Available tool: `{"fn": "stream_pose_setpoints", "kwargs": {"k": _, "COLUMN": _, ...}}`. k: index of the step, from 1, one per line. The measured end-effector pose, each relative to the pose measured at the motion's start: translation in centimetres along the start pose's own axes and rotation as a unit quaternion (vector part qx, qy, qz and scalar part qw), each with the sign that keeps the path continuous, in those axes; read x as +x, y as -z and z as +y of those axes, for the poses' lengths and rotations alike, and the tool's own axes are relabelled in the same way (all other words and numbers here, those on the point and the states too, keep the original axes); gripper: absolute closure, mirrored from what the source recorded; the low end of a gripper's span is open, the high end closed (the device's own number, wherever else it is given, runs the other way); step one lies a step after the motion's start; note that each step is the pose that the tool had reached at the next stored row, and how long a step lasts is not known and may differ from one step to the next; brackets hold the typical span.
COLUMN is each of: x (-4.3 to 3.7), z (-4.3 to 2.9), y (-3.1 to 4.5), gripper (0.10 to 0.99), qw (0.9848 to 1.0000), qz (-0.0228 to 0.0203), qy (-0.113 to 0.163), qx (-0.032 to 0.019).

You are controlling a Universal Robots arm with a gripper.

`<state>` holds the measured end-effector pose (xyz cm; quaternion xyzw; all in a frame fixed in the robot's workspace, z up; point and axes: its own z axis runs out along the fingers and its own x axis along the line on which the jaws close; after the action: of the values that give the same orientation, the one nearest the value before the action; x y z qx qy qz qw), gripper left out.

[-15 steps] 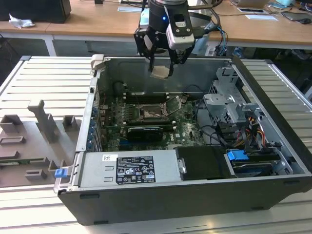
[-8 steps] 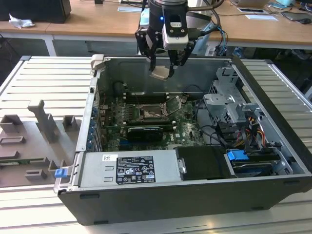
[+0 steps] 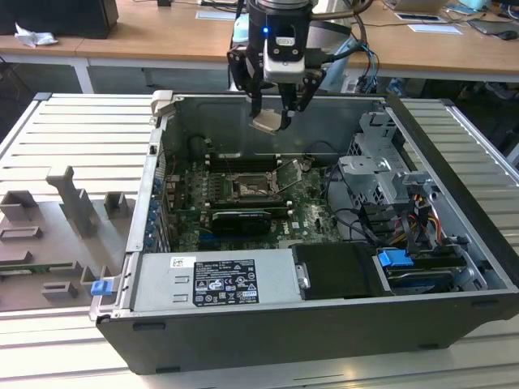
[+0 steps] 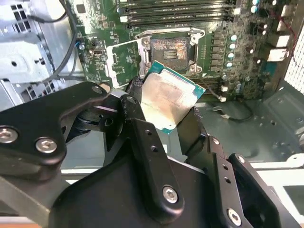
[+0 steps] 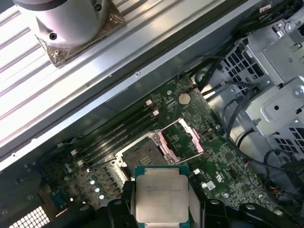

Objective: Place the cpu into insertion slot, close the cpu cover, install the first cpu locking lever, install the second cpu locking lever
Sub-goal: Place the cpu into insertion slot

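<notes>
Hovering above the dark square insertion slot (image 4: 170, 51) — black jaws clamped on the flat silvery cpu (image 4: 167, 97).

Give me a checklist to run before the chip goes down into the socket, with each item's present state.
1. Grip on the cpu: ok; the gripper is shut on it, with fingers on opposite edges.
2. The cpu cover open: ok; it is swung up beside the socket.
3. The insertion slot empty: ok; its dark centre is bare.
4. Chip square to the slot: cannot tell.
5. Chip seated: not ok; it hangs above the motherboard.
6. Path free of wiring: ok; the black cables lie by the drive cage, off the slot.
</notes>
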<state>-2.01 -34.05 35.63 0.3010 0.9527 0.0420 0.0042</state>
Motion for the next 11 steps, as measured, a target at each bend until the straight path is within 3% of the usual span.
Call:
{"fn": "stream_pose_setpoints", "kwargs": {"k": 7, "x": 0.0, "z": 0.0, "y": -0.04, "gripper": 0.549, "qw": 0.9985, "qz": -0.0045, "qy": -0.055, "qx": -0.0009}}
{"fn": "stream_pose_setpoints", "kwargs": {"k": 11, "x": 0.0, "z": -0.01, "y": -0.07, "gripper": 0.549, "qw": 0.9958, "qz": -0.0076, "qy": -0.091, "qx": -0.0015}}
